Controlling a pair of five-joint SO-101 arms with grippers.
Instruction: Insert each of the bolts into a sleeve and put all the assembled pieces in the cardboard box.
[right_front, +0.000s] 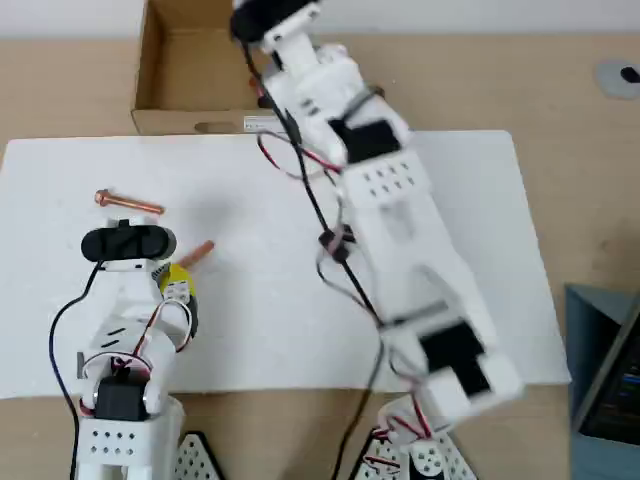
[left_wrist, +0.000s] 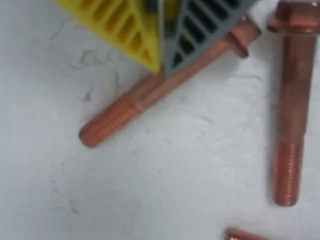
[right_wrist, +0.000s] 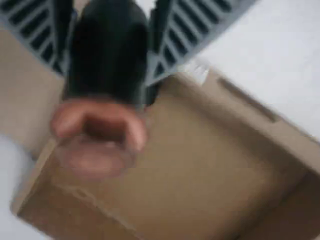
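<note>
Sleeve (right_wrist: 107, 45) in right claw (right_wrist: 110, 75), nothing in left claw (left_wrist: 161, 69)

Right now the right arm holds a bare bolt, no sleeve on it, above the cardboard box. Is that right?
The bolt is not bare: it sits in a black sleeve held between the right fingers, as the right wrist view shows. It does hang above the cardboard box.

A: Where do we have our left arm (right_front: 125, 340)?
B: Folded low at seven o'clock, wrist bent down, its hand (left_wrist: 161, 66) pointing downward with both fingers (left_wrist: 120, 25) pressed together.
A: And our right arm (right_front: 400, 220)?
B: We see it stretched long from five o'clock up to twelve, its hand (right_wrist: 107, 75) clamped on a black sleeve (right_wrist: 107, 45).
</note>
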